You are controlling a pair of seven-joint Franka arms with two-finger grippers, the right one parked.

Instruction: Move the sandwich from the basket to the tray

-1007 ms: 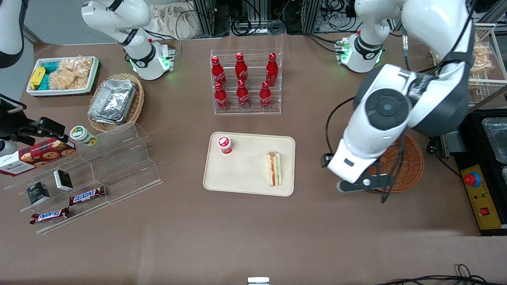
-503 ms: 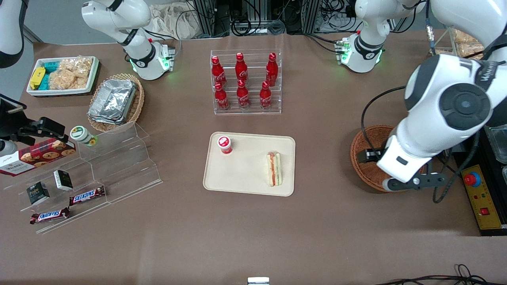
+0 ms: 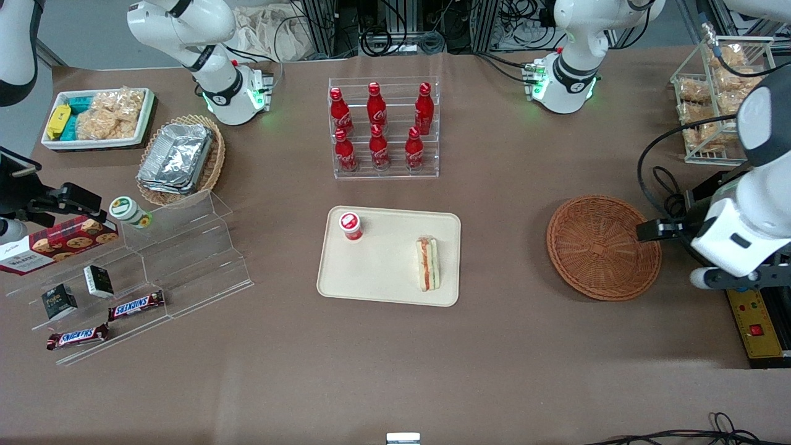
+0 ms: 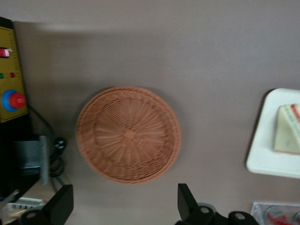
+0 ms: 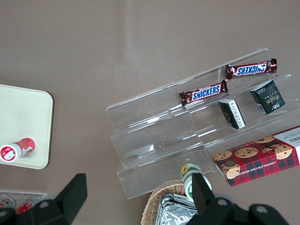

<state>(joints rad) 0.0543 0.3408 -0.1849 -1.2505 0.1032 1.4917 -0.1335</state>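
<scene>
The sandwich [image 3: 427, 264] [image 4: 288, 136], white bread with orange-red and green filling, lies on the cream tray [image 3: 383, 266] [image 4: 267, 150], at the edge nearest the basket. The reddish-brown wicker basket [image 3: 604, 247] [image 4: 129, 134] stands empty beside the tray, toward the working arm's end of the table. My left gripper [image 4: 124, 211] hangs high over the table just off the basket's rim, open, with nothing between its fingers [image 4: 186, 204]. In the front view the left arm's wrist [image 3: 735, 241] sits beside the basket, at the table's end.
A red-capped cup [image 3: 350, 225] lies on the tray. A control box with a red stop button [image 3: 751, 309] [image 4: 11, 98] lies under the wrist. A rack of red bottles [image 3: 384, 127] stands farther from the camera than the tray, and a wire rack of snacks [image 3: 717, 105] is near the arm.
My left arm has swung from above the basket toward its own end of the table, uncovering the empty basket. The sandwich has stayed put on the tray.
</scene>
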